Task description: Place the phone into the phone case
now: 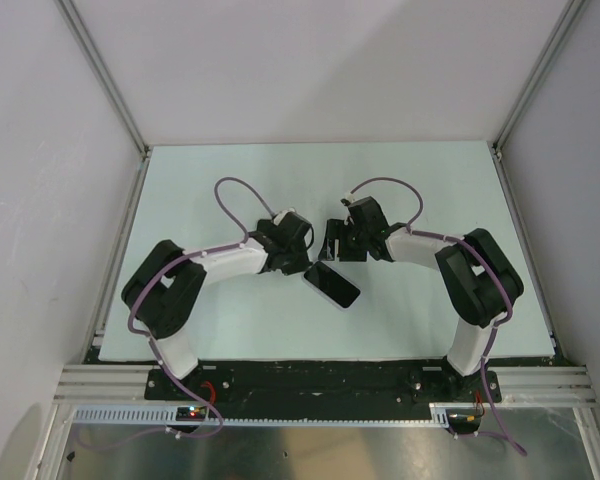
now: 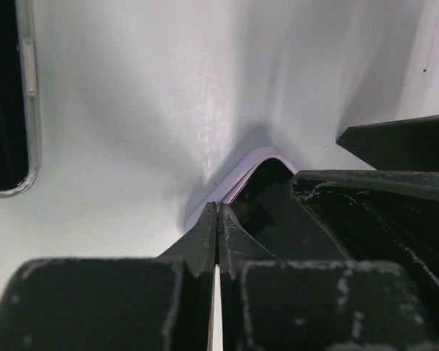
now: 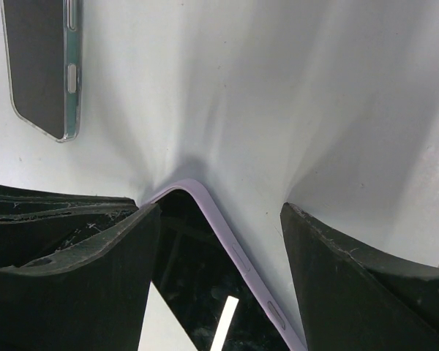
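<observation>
- As we count it: two arms, two grippers, two flat phone-shaped pieces, one white table [image 1: 230,180].
- We cannot tell which piece is the phone and which is the case, so we name them by rim.
- Clear-rimmed piece [image 3: 40,66]: dark face, lies flat on the table beyond the left gripper, mostly hidden by it in the top view.
- Lilac-rimmed piece [image 3: 197,278]: glossy black face, lies flat and angled on the table, just on the arm-base side of the two grippers.
- The two pieces are apart, with a strip of table between them.
- Left gripper [image 2: 217,234]: fingers pressed together with no gap, tips right at the lilac rim. We cannot tell whether they nip that rim.
- Right gripper [image 3: 218,208]: fingers spread wide and the lilac-rimmed piece runs between them. One finger overlaps it in the wrist view; the other stands apart from the rim, with table showing in the gap.
- Edges: walls [image 1: 330,60] close three sides. Both grippers sit mid-table, well apart from the side edges, and a broad stretch of white table runs behind them to the back wall.
</observation>
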{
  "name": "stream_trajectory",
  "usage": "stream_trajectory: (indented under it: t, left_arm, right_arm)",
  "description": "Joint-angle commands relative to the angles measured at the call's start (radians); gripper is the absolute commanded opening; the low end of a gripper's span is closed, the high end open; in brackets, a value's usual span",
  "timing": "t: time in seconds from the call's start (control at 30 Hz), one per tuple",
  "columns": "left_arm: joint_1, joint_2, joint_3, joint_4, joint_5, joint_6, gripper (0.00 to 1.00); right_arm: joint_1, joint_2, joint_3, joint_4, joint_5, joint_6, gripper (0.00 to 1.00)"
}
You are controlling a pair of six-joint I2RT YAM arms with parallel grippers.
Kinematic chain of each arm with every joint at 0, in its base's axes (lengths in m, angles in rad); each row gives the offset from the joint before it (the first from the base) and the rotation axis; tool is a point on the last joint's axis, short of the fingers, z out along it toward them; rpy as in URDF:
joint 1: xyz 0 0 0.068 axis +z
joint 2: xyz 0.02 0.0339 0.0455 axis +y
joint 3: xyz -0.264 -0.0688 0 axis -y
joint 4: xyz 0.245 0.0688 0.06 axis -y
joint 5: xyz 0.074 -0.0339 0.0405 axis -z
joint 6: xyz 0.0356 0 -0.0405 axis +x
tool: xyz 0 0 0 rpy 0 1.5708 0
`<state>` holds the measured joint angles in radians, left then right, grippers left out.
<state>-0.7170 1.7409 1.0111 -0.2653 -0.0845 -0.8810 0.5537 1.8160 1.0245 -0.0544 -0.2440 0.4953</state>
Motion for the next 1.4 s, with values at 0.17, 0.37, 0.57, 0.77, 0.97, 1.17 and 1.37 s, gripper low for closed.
stream_trajectory:
  t: [0.17, 0.37, 0.57, 0.77, 0.97, 1.17, 1.37]
  left_arm:
    - [-0.068, 0.042, -0.023, -0.07, -0.015, 0.0, 0.02]
    - [-0.046, -0.023, 0.006, -0.102, -0.052, 0.03, 0.16]
    - [-0.034, -0.06, 0.049, -0.15, -0.075, 0.073, 0.24]
    - [-0.044, -0.047, 0.058, -0.163, -0.059, 0.087, 0.25]
    - [-0.061, -0.019, 0.084, -0.163, -0.034, 0.093, 0.25]
    - [-0.067, -0.006, 0.082, -0.163, -0.017, 0.081, 0.25]
    - [-0.065, 0.017, 0.075, -0.165, -0.046, 0.069, 0.24]
  right_arm:
    - [-0.003, 0.026, -0.004, -0.062, 0.028, -0.025, 0.73]
    - [-0.006, 0.022, -0.003, -0.063, 0.028, -0.023, 0.73]
    - [-0.009, 0.02, -0.003, -0.063, 0.027, -0.022, 0.73]
    - [-0.011, 0.02, -0.004, -0.057, 0.022, -0.019, 0.73]
    - [-0.011, 0.022, -0.003, -0.055, 0.019, -0.019, 0.73]
    - [-0.013, 0.022, -0.004, -0.053, 0.017, -0.019, 0.73]
    - [-0.013, 0.019, -0.003, -0.059, 0.015, -0.019, 0.73]
